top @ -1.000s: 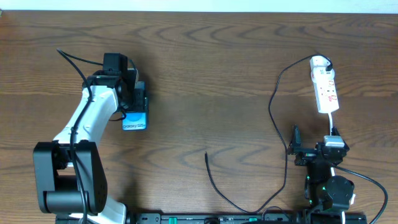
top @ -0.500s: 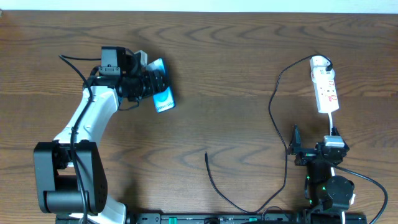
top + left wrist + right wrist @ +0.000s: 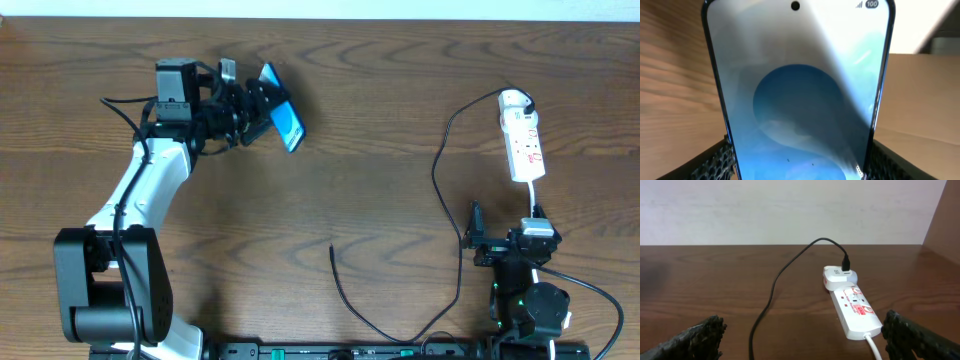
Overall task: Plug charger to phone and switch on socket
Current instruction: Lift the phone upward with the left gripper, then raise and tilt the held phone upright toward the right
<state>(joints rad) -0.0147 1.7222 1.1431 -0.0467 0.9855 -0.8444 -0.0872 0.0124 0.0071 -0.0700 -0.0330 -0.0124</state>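
My left gripper point(image 3: 262, 107) is shut on the phone point(image 3: 284, 122), holding it lifted and tilted above the far left of the table. In the left wrist view the blue screen point(image 3: 800, 95) fills the frame between the two fingers. The charger cable point(image 3: 440, 190) runs from a white adapter on the socket point(image 3: 522, 137) at the far right, down and round to its free plug end point(image 3: 332, 248) lying on the table near the middle front. My right gripper point(image 3: 498, 243) is open and empty, just in front of the socket point(image 3: 852, 305).
The socket's white cord point(image 3: 534, 196) runs toward the right arm's base. The wooden table point(image 3: 380, 90) has a pale wall along its far edge. A cardboard-coloured surface point(image 3: 920, 95) shows behind the phone in the left wrist view.
My left gripper has lifted the phone off the table and carried it up and to the right, turning it from flat to tilted. The right arm, cable and socket have not moved.
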